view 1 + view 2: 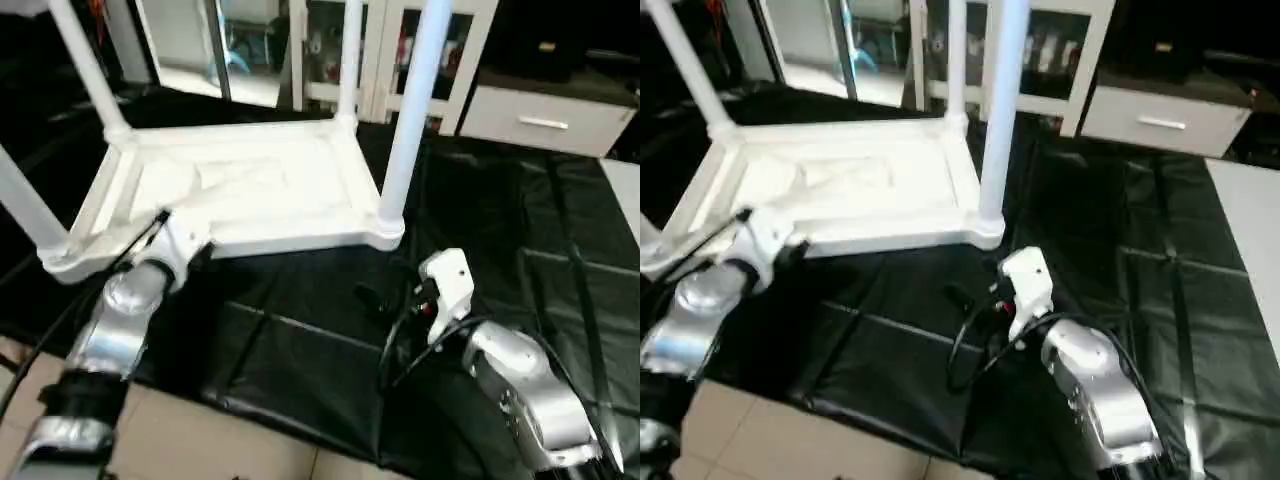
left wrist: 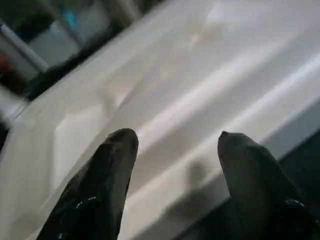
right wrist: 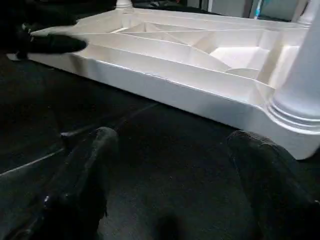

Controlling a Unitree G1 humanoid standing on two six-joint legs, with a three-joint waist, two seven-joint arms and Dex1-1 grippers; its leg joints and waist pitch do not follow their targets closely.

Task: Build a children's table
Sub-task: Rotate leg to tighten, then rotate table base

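Note:
The children's table (image 1: 250, 190) lies upside down on the black-draped work table, ribbed underside up. Several white legs stand upright in its corner sockets; the near-right leg (image 1: 405, 120) rises closest to my right arm. My left gripper (image 2: 175, 140) is open at the top's near long rim, left of its middle, with the rim just beyond its fingertips (image 2: 122, 142). My right gripper (image 3: 172, 135) is open low over the black cloth, a short way in front of the near-right corner socket (image 3: 295, 115), with nothing between its fingers. In the right wrist view, the left gripper (image 3: 50, 45) shows dark against the rim.
Black cloth (image 1: 500, 230) covers the work table to the right of the white top. Its front edge meets tiled floor (image 1: 200, 440) near my left forearm. A white drawer unit (image 1: 545, 120) and glass-door cabinets (image 1: 325, 50) stand behind. Black cables (image 1: 395, 350) loop off my right wrist.

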